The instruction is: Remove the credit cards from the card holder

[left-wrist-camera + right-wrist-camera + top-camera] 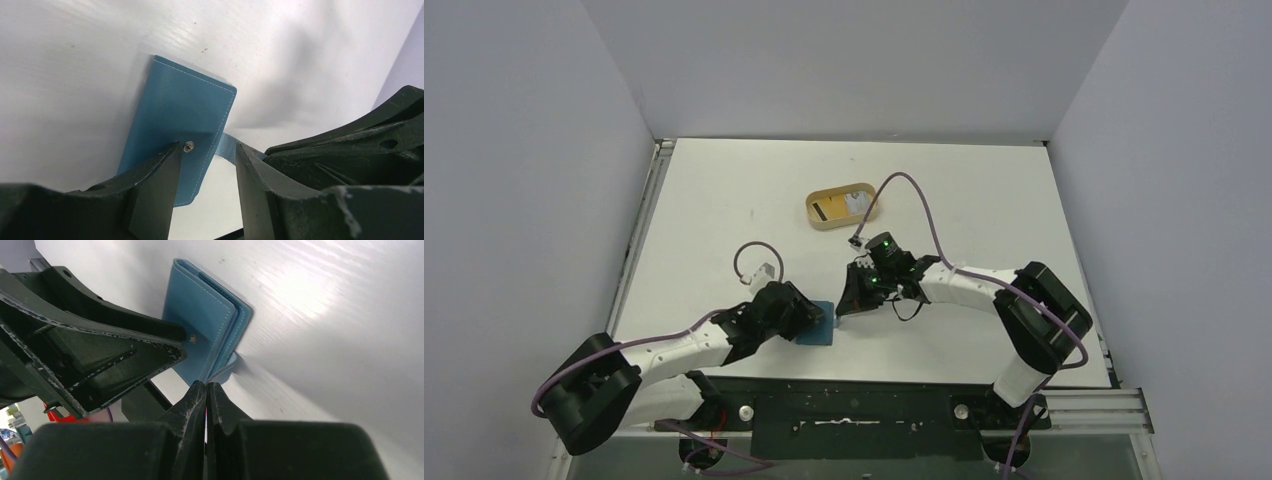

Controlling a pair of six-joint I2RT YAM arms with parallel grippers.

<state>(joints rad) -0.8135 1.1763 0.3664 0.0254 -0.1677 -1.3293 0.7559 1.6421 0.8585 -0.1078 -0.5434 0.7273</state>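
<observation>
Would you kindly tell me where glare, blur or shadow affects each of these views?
Top external view: even light, sharp, little shadow. Left wrist view: the card holder has a sharp far edge; soft shadow on the table beyond. Right wrist view: glare streaks the table; the shut right tool sits dark in the foreground.

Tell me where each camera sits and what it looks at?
Top external: high behind the robot, looking down at the table; left arm, right arm, left claw and right claw show.
Left wrist: on the left arm, looking past its own fingers at the card holder.
Right wrist: on the right arm, looking past its shut claw at the card holder and left claw.
Shared: both wrists see the card holder.
</observation>
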